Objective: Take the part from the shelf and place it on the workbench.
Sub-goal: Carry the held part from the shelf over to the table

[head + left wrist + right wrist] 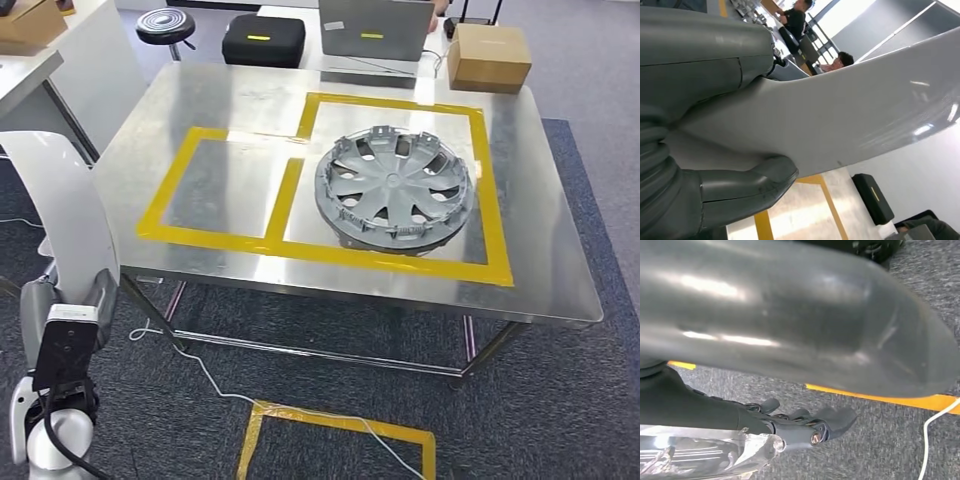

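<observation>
Panel (851, 115) stiff, glossy, slippery, long; pinched near end between left hand (715, 125) thumb, fingers. Right hand (802, 425) fingers: holding nothing.

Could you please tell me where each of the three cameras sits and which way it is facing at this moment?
Head view: high on the body, looking forward and down at the workbench and hubcap; left arm low on its side.
Left wrist view: behind the left hand, which grips a white curved panel; people beyond.
Right wrist view: behind the right hand, facing the carpet and yellow floor tape.
Shared: head and left wrist views both show the panel.
</observation>
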